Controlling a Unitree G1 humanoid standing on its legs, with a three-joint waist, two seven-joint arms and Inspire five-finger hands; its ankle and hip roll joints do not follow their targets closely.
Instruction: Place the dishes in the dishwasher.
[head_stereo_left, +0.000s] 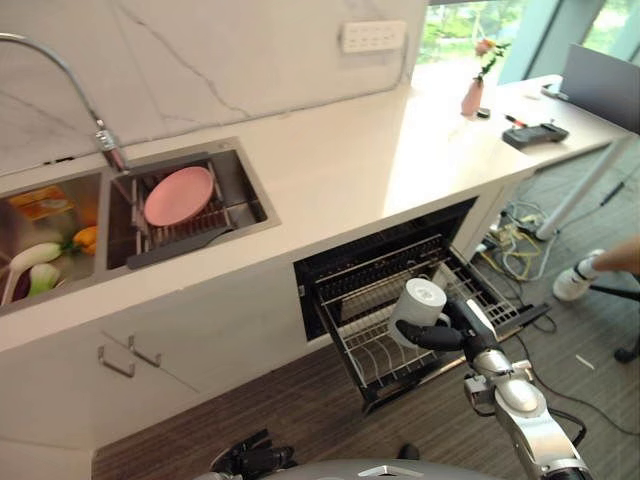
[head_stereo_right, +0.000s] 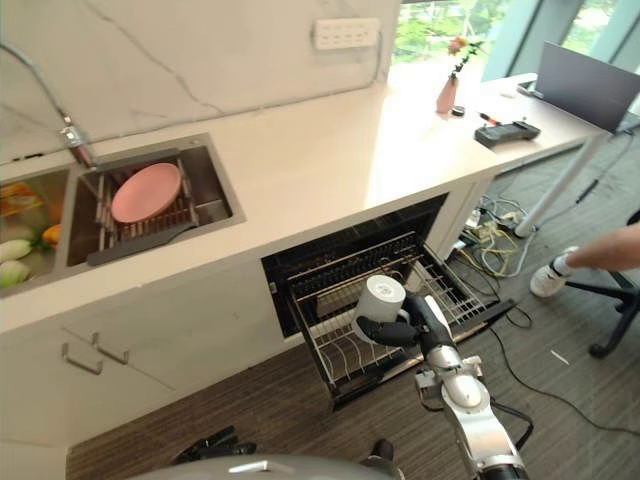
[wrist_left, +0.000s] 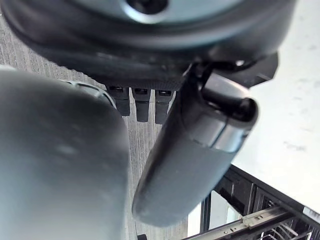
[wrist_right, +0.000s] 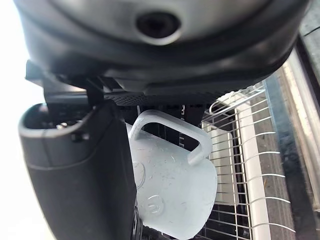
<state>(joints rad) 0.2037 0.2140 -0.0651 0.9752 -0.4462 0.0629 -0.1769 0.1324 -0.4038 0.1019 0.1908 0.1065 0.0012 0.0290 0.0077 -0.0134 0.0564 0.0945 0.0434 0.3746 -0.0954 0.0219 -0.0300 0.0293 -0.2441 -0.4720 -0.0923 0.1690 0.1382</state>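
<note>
A white mug (head_stereo_left: 417, 310) hangs above the pulled-out wire rack (head_stereo_left: 362, 352) of the dishwasher under the counter. My right hand (head_stereo_left: 462, 325) is shut on it, thumb and fingers curled round its body; in the right wrist view the mug (wrist_right: 170, 190) shows its handle turned toward the palm, with the rack's wires (wrist_right: 240, 165) beyond. A pink plate (head_stereo_left: 179, 195) leans in the rack of the right sink basin (head_stereo_left: 245, 195). My left hand (head_stereo_left: 255, 458) hangs low beside the floor in front of the cabinets, its fingers relaxed and holding nothing.
The left sink basin (head_stereo_left: 20, 215) holds vegetables, and a faucet (head_stereo_left: 105, 145) arches over it. A pink vase (head_stereo_left: 472, 95) stands at the counter's far end. A person's shoe (head_stereo_left: 575, 280) and cables (head_stereo_left: 515, 240) lie right of the dishwasher.
</note>
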